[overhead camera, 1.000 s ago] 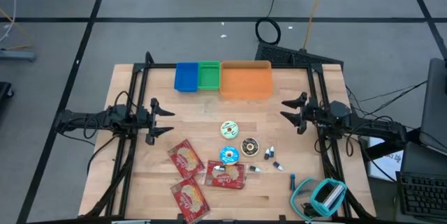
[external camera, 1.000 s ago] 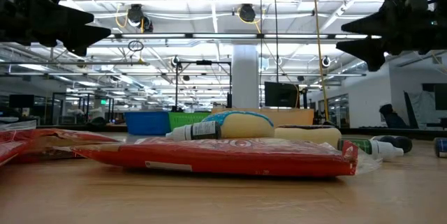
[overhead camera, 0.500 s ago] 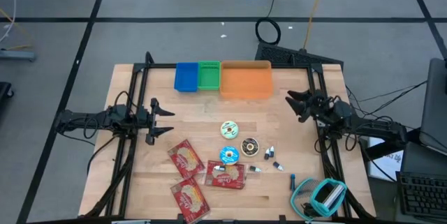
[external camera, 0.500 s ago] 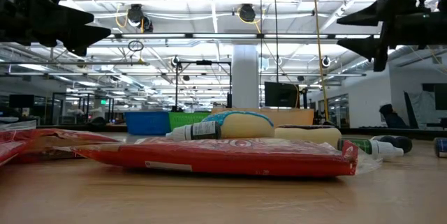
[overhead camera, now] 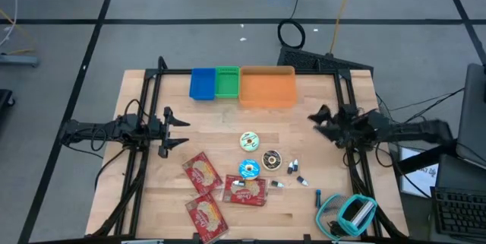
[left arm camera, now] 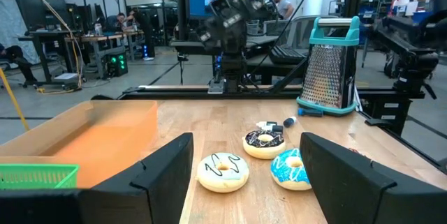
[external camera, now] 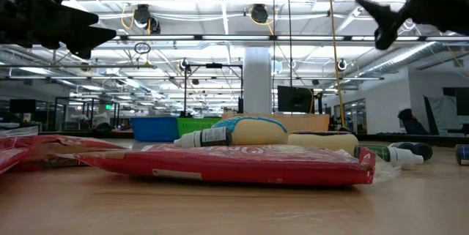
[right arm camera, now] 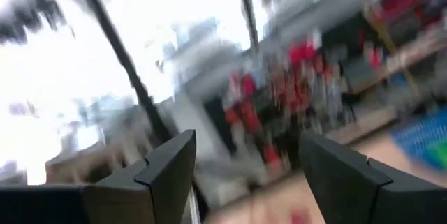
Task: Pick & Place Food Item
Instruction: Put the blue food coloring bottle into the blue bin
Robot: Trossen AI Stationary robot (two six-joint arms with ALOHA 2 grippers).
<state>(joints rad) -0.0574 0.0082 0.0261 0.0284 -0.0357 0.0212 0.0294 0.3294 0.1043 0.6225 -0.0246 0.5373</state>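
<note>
Three frosted doughnuts lie near the middle of the table (overhead camera: 319,160): a white-iced doughnut (overhead camera: 250,141), a chocolate-iced doughnut (overhead camera: 271,160) and a blue-iced doughnut (overhead camera: 248,169), the last two close together. They look light and soft, with icing that would likely smear or crack under pressure; the safest hold is probably across the outer edge, one finger on each side, with gentle closing.

Three red snack packets (overhead camera: 202,174) lie just beside the doughnuts toward the near edge. Being flat, glossy and flexible, they would likely slide on the wood and are best pinched at a raised edge. Each carries a pale label with script lettering, too small to read.

The orange bin (overhead camera: 267,87), green bin (overhead camera: 227,82) and blue bin (overhead camera: 202,83) stand along the far edge; a metal grater (left arm camera: 329,63) with a teal handle stands at a corner.

The left gripper (overhead camera: 176,128) waits at the left side, fingers spread and empty. The right gripper (overhead camera: 320,119) hangs raised above the right side, fingers likewise spread, holding nothing.
</note>
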